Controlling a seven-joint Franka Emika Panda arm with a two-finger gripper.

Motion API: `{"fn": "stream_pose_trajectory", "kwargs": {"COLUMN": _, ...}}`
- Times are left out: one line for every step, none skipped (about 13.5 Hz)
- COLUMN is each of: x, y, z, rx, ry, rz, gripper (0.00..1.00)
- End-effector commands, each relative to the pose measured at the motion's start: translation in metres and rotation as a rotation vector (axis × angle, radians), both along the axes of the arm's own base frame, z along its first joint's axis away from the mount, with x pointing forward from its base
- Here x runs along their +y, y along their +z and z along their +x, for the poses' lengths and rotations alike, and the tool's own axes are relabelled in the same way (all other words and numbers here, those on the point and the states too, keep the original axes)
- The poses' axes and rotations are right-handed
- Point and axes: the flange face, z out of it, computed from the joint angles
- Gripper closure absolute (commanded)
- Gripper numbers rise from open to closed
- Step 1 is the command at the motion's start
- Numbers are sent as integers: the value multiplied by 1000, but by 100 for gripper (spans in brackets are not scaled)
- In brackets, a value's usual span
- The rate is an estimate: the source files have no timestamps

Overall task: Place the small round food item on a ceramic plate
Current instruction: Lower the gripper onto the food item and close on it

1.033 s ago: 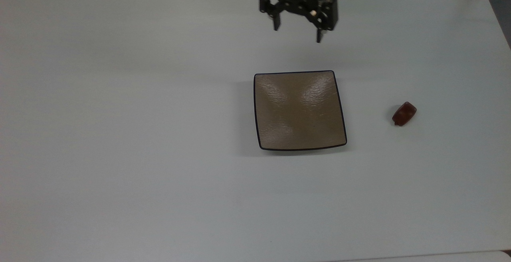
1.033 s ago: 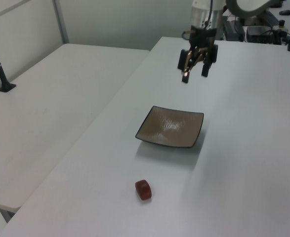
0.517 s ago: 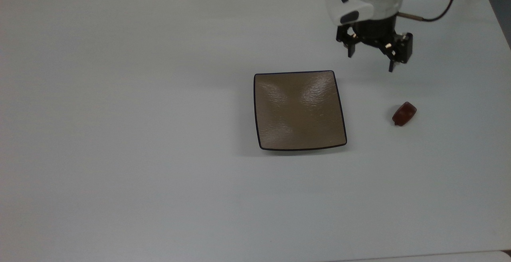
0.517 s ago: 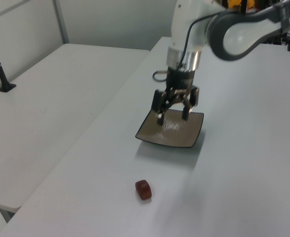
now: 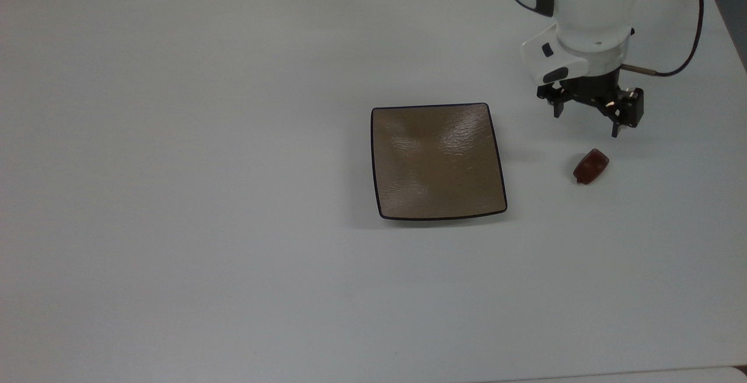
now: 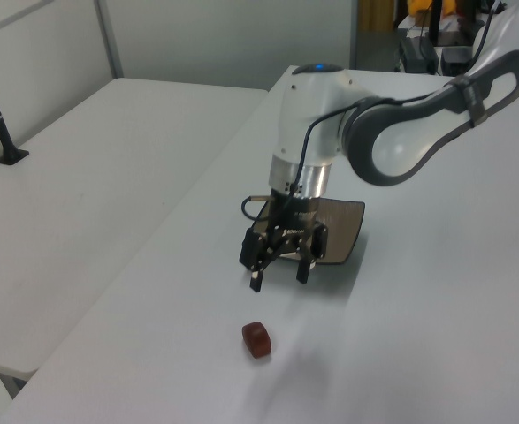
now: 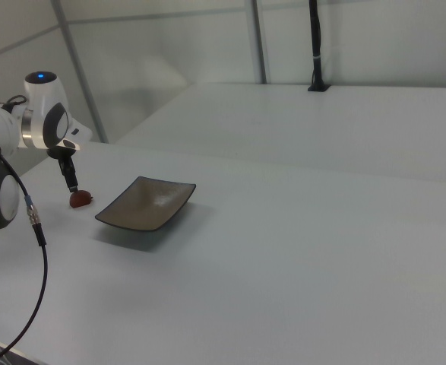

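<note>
The gripper (image 5: pixel 586 124) hangs above the white table (image 5: pixel 204 196) with its two black fingers (image 6: pixel 255 281) spread wide apart and nothing between them. The small round food item (image 5: pixel 590 166), a glossy reddish-brown lump, lies on the bare table just below the gripper in the top view, near it but not touching. In the left view the food item (image 6: pixel 257 339) sits below the fingertips, closer to the camera, with clear table between them. The ceramic plate (image 5: pixel 437 161), square and brownish-tan with a thin dark rim, rests to the top view's left of both, well apart from the food item. In the right view the food item (image 7: pixel 80 199) lies just under the gripper (image 7: pixel 72 182), beside the plate's (image 7: pixel 143 204) left edge.
</note>
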Motion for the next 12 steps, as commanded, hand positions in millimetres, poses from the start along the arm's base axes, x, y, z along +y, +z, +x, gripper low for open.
{"fn": "stream_pose_trajectory", "kwargs": {"x": 22, "y": -24, "z": 16, "rx": -10, "ry": -29, "rz": 10, "gripper": 0}}
{"fn": "stream_pose_trajectory", "kwargs": {"x": 23, "y": -30, "z": 18, "rx": -20, "ry": -30, "rz": 4, "gripper": 0}}
{"fn": "stream_pose_trajectory", "kwargs": {"x": 30, "y": -39, "z": 15, "rx": -22, "ry": -27, "rz": 0, "gripper": 0}}
{"fn": "stream_pose_trajectory", "kwargs": {"x": 34, "y": -51, "z": 17, "rx": -35, "ry": -30, "rz": -6, "gripper": 0}}
{"fn": "stream_pose_trajectory", "kwargs": {"x": 36, "y": -68, "z": 21, "rx": -36, "ry": -40, "rz": -24, "gripper": 0}}
{"fn": "stream_pose_trajectory", "kwargs": {"x": 36, "y": -77, "z": 25, "rx": -43, "ry": -54, "rz": -41, "gripper": 0}}
{"fn": "stream_pose_trajectory", "kwargs": {"x": 38, "y": -85, "z": 24, "rx": -45, "ry": -52, "rz": -52, "gripper": 0}}
{"fn": "stream_pose_trajectory", "kwargs": {"x": 43, "y": -87, "z": 21, "rx": -53, "ry": -46, "rz": -50, "gripper": 0}}
{"fn": "stream_pose_trajectory", "kwargs": {"x": 45, "y": -95, "z": 21, "rx": -54, "ry": -43, "rz": -50, "gripper": 15}}
{"fn": "stream_pose_trajectory", "kwargs": {"x": 43, "y": -95, "z": 23, "rx": -60, "ry": -41, "rz": -56, "gripper": 34}}
{"fn": "stream_pose_trajectory", "kwargs": {"x": 44, "y": -97, "z": 22, "rx": -66, "ry": -35, "rz": -64, "gripper": 55}}
{"fn": "stream_pose_trajectory", "kwargs": {"x": 44, "y": -97, "z": 22, "rx": -66, "ry": -38, "rz": -62, "gripper": 57}}
